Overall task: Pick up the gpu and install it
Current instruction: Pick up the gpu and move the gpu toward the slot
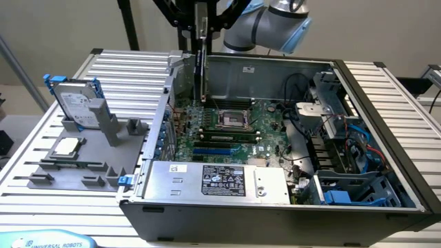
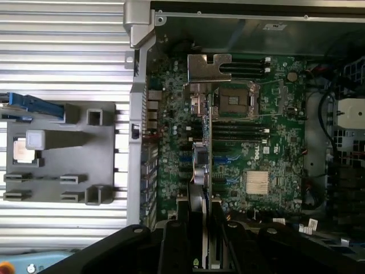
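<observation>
End effector (image 2: pixel 201 231) seemingly grips edge-on gpu (image 2: pixel 201 164).

My arm (image 1: pixel 270 20) comes in high at the top of the exterior view, its grey joint with the pale blue cap bent to the exterior view's right of my wrist. From the wrist my gripper (image 1: pixel 202 30) points straight down. My two black fingers (image 2: pixel 178 240) stand parallel and close together, partly closed, one on each face of the gpu (image 1: pixel 204 72), which I hold upright by its upper edge
</observation>
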Tool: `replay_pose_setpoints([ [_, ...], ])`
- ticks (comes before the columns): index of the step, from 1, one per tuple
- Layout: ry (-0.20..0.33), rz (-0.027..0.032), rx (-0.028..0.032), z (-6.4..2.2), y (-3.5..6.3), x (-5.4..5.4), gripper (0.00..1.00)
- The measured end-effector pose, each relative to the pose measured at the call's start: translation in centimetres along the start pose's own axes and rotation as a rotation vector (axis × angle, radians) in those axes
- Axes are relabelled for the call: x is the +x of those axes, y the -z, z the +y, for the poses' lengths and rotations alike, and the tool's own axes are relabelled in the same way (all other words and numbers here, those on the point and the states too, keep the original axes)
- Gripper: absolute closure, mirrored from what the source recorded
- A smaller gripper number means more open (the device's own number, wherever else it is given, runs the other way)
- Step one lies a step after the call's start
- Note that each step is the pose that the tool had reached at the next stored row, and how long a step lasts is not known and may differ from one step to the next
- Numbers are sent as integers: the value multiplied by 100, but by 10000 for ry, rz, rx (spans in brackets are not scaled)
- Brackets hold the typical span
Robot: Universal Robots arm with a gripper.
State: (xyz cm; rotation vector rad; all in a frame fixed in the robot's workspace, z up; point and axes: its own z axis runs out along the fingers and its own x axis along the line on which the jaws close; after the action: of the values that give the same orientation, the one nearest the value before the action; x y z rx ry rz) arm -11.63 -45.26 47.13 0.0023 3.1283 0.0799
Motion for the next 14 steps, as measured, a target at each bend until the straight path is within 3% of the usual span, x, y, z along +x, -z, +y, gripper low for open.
replay_pose_setpoints([
  [14, 3, 0, 44, 23, -253, -594, 73],
])
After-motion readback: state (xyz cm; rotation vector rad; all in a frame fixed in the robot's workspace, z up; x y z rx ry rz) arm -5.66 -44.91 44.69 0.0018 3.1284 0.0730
